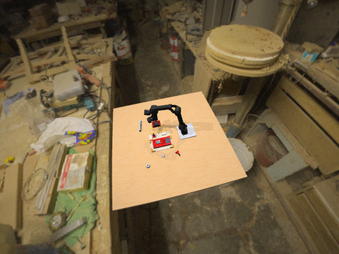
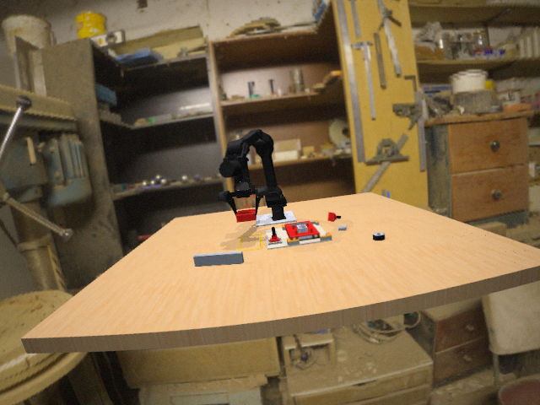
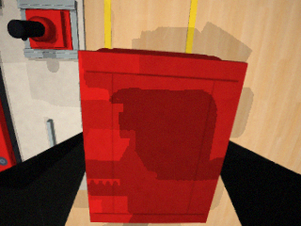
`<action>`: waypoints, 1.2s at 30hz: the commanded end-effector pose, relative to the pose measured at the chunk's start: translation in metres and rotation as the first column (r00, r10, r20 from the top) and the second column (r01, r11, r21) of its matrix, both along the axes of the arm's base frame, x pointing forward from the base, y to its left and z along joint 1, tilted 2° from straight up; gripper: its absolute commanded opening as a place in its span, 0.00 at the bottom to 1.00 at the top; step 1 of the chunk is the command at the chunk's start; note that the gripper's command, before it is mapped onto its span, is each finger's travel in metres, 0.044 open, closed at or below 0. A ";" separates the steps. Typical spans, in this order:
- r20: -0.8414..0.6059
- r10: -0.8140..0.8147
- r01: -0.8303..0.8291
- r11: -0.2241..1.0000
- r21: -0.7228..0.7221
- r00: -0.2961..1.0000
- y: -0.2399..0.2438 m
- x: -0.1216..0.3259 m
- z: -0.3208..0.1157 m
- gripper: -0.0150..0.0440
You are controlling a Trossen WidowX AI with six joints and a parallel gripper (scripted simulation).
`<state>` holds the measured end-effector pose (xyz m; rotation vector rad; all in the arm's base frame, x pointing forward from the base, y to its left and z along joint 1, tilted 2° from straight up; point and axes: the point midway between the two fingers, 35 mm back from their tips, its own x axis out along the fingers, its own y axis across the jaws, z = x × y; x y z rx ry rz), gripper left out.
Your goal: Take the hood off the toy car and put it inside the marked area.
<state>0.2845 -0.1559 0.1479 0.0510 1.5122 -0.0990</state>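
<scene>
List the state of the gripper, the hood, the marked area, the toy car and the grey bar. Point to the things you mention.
Gripper (image 1: 155, 121) (image 2: 246, 211) (image 3: 154, 141): closed on the hood
Hood (image 1: 159, 123) (image 2: 246, 215) (image 3: 152, 141): held in the air, off the car
Marked area (image 1: 150, 130) (image 2: 251, 250) (image 3: 191, 28): hood not set down in it
Toy car (image 1: 161, 142) (image 2: 300, 234): hoodless
Grey bar (image 1: 140, 126) (image 2: 218, 258): lying on the table

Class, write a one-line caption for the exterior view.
Gripper holding the red hood above the table.

dusty woodworking workshop, cluttered workbench (image 1: 104, 191), hanging metal clamps (image 2: 368, 83)
</scene>
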 end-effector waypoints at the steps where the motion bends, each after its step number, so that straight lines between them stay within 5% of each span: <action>1: 0.003 0.007 -0.007 1.000 0.004 1.000 0.000 0.001 -0.003 0.25; 36: 0.003 0.007 -0.007 1.000 0.004 1.000 -0.001 0.004 -0.029 0.25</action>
